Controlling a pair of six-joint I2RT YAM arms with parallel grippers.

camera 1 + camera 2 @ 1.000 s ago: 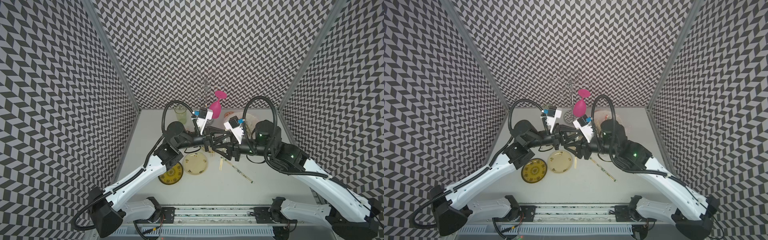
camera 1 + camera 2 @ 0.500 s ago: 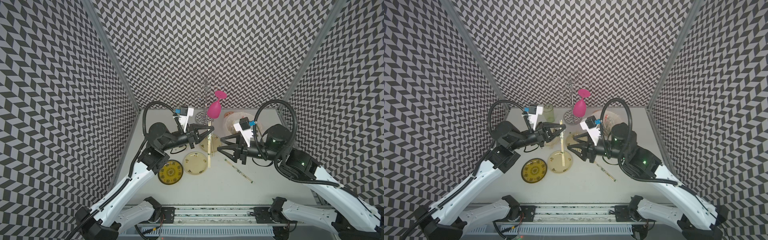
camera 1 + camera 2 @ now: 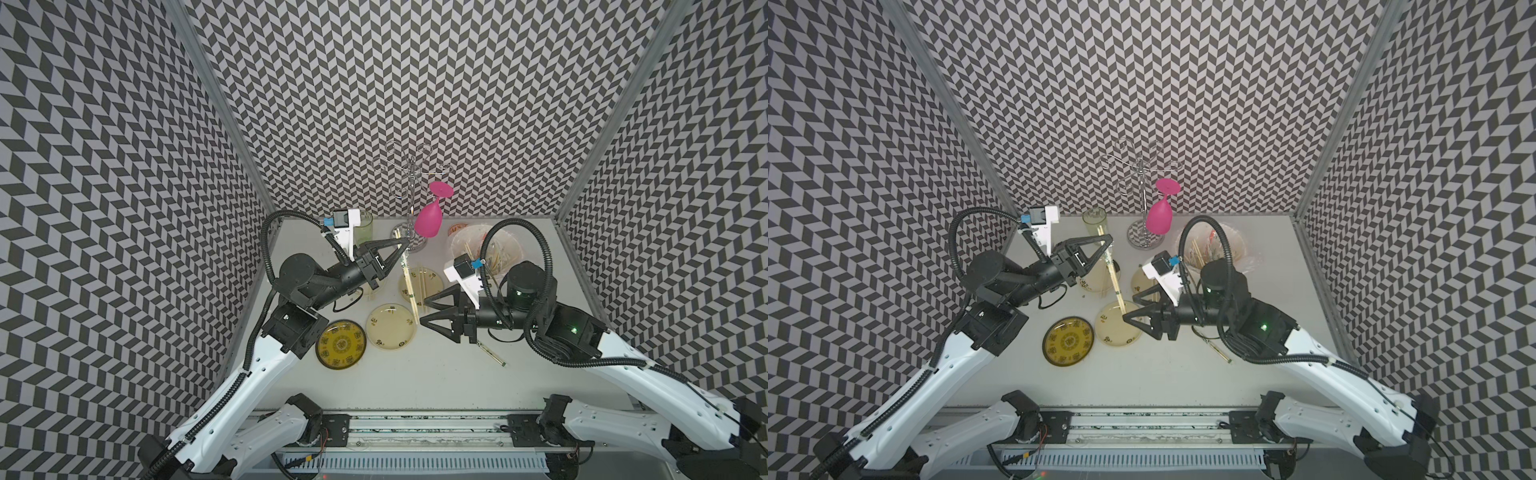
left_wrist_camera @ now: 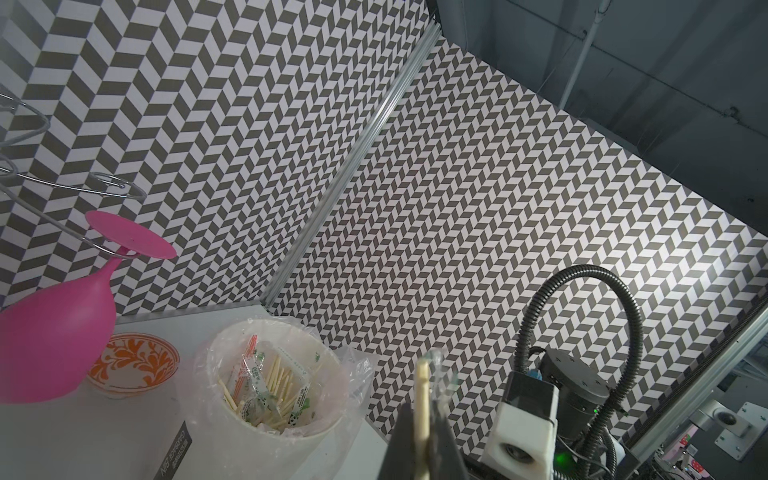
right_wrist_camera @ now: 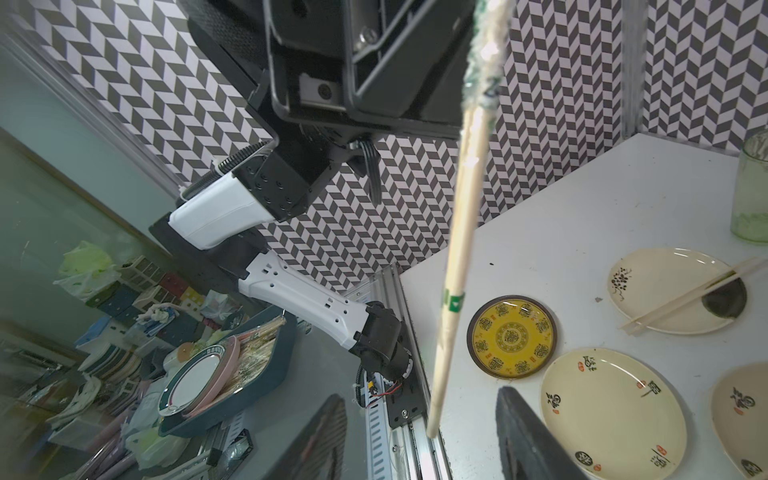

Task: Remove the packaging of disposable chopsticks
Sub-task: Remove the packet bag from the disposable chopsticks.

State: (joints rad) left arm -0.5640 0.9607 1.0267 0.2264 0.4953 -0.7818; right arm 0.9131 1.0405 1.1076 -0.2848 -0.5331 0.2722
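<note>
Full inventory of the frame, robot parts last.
cream plates: 3, table centre
yellow plate: 1, dark rim, by left arm
held chopstick pair: 1, pale tan, sleeve bunched at gripped end, above the plates
wrapped chopstick pair: 1, clear with green end, on table by right arm
bare chopstick pairs: 2, pale tan, on two cream plates
tumbler: 1, greenish clear, back
rack: 1, chrome wire, back centre
wine glass: 1, pink, hanging inverted on rack
bucket: 1, white, bag-lined, back; sleeves and short sticks inside
bowl: 1, orange and white, beside bucket
left end effector: shut on held chopstick pair
right end effector: open, empty
</note>
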